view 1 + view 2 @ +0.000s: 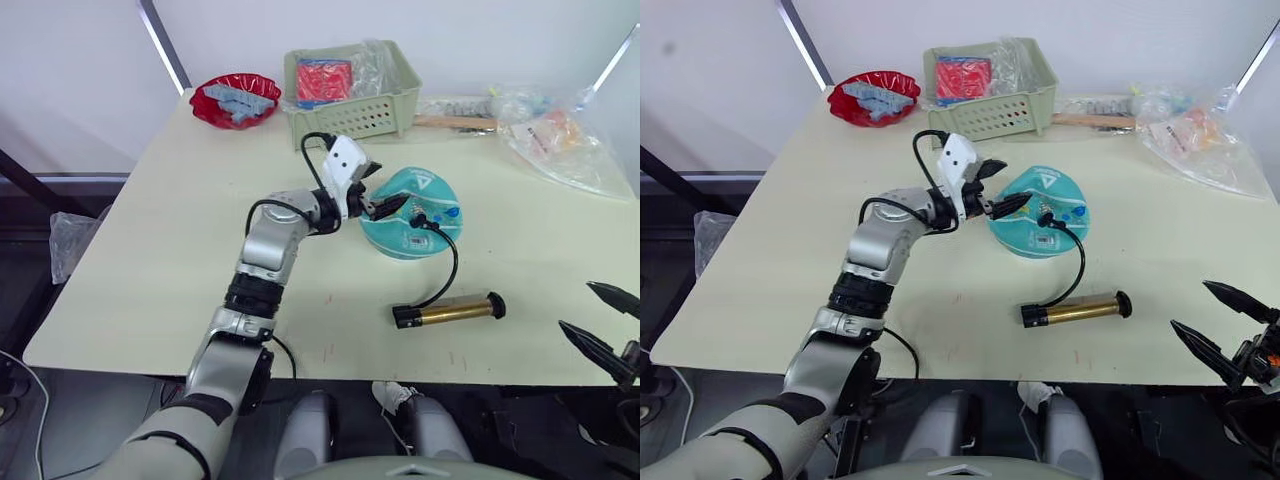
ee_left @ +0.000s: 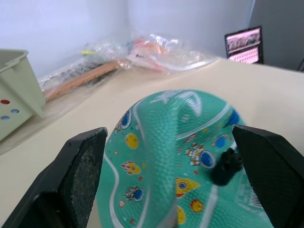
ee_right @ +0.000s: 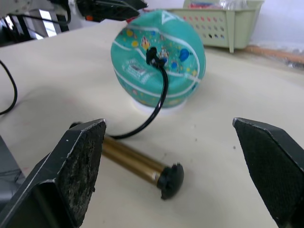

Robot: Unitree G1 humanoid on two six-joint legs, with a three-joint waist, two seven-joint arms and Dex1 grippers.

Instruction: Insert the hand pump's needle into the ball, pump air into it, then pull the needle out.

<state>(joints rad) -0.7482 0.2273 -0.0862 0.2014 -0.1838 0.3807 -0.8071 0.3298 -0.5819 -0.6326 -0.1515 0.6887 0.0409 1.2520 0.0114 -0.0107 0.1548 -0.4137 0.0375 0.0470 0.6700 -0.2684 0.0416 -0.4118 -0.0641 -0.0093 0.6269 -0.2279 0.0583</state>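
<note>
The teal ball (image 1: pixel 412 228) with cartoon prints rests mid-table, its top dented. My left gripper (image 1: pixel 381 190) is open at the ball's left side; in the left wrist view the ball (image 2: pixel 166 156) sits between its fingers (image 2: pixel 78 175), and I cannot tell whether they touch it. The needle's black fitting (image 3: pixel 153 56) is stuck in the ball, and the pin itself is hidden. A black hose (image 1: pixel 450 270) curves down from it to the bronze hand pump (image 1: pixel 450 310), which lies flat in front of the ball. My right gripper (image 1: pixel 577 307) is open near the table's front right edge, holding nothing.
A green basket (image 1: pixel 350 85) with a red packet stands at the back. A red bowl (image 1: pixel 235 100) is to its left. Clear plastic bags (image 1: pixel 560 140) and a wooden stick (image 1: pixel 455 122) lie at the back right. A cable loops off my left wrist (image 1: pixel 315 150).
</note>
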